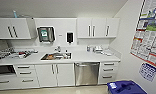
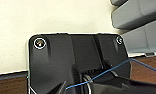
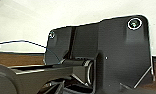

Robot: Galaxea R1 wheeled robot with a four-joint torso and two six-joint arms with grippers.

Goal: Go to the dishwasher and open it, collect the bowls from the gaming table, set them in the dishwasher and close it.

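Note:
The dishwasher stands ahead in the head view, a brushed steel front with a bar handle near its top, set between white cabinet doors and a drawer stack under the white counter. Its door is closed. The bowls and the gaming table are out of view. Both wrist views look past the robot's own dark plate at a pale floor and a brown floor.
A steel sink with items in it is set in the counter, left of the dishwasher. A blue bin stands on the floor at the right by a poster-covered wall. White cabinets hang above.

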